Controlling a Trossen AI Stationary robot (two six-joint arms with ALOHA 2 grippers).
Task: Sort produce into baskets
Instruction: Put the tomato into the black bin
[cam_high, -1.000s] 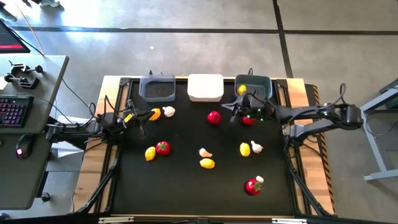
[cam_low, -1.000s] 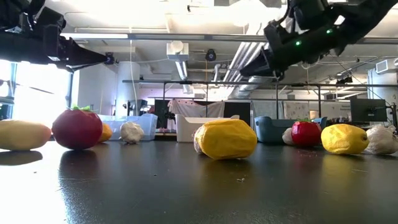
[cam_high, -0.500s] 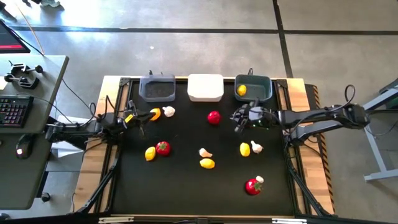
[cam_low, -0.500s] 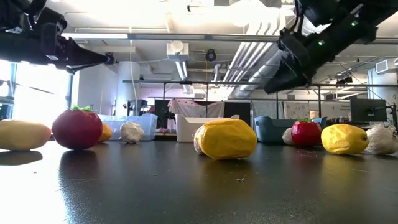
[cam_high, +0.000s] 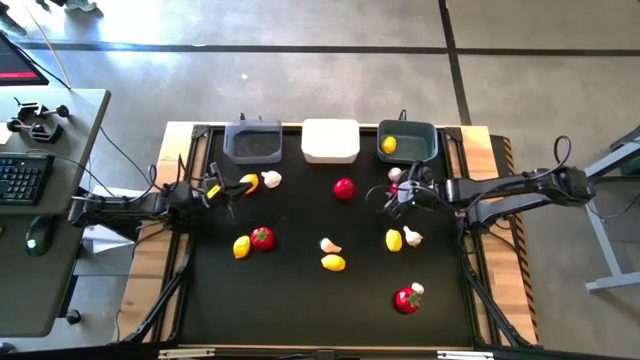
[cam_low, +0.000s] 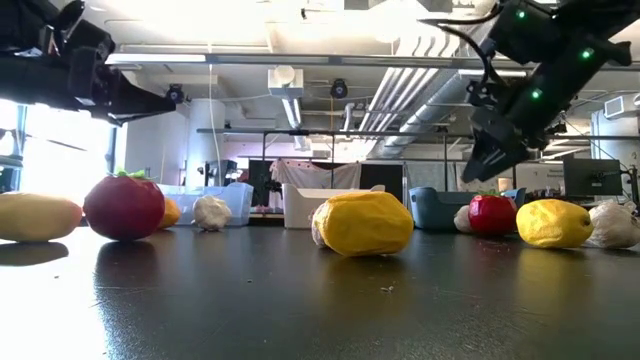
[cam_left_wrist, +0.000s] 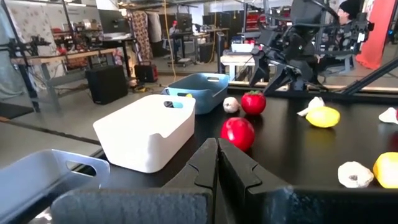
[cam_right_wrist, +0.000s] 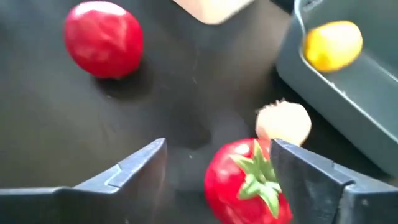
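**A:** So the right gripper (cam_right_wrist: 217, 165) just swung down off the teal basket (cam_high: 408, 143) and popped its jaws wide. It's holding nothing, and the tomato (cam_right_wrist: 249, 180) sits between its fingers, just in front of that basket.

**B:** So that's the next pick, I reckon. And the left gripper (cam_left_wrist: 217, 163)?

**A:** Clamped shut and empty near the grey basket (cam_high: 252, 142). There's a lemon (cam_high: 389, 145) in the teal one. No readable labels anywhere.

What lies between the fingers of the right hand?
A red tomato with a green top lies between the open right hand's fingers, shown in the right wrist view.
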